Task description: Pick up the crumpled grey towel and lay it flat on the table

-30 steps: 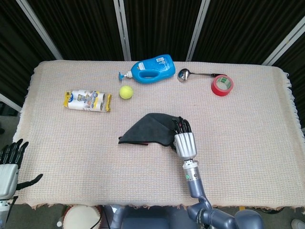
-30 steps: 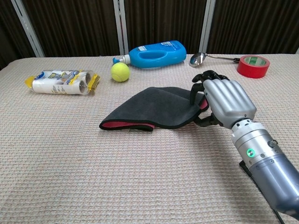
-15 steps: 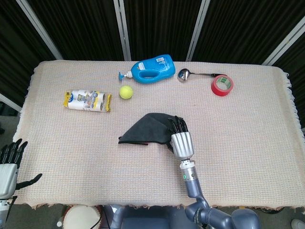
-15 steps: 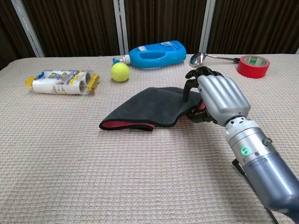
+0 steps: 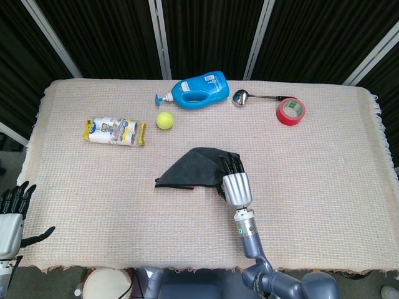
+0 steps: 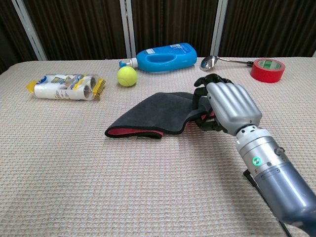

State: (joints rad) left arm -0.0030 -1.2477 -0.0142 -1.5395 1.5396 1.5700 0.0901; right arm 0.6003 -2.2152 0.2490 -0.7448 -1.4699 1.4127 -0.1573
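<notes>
The dark grey towel (image 5: pixel 190 169) with a red underside lies folded over near the middle of the table (image 5: pixel 324 180). My right hand (image 5: pixel 235 184) sits at the towel's right edge. Its fingers curl over the cloth and the thumb tucks in below, gripping that edge. In the chest view the towel (image 6: pixel 150 114) bunches slightly where the right hand (image 6: pixel 229 106) holds it. My left hand (image 5: pixel 11 221) hangs off the table's front left corner with fingers spread and nothing in it; the chest view does not show it.
Along the far side lie a blue pump bottle (image 5: pixel 201 89), a metal spoon (image 5: pixel 249 96) and a red tape roll (image 5: pixel 290 111). A yellow tennis ball (image 5: pixel 164 120) and a yellow-and-white packet (image 5: pixel 115 131) lie left of the towel.
My right hand has slid a little to the left, and the towel's right edge has moved left with it, folding in. The left hand has barely moved.
</notes>
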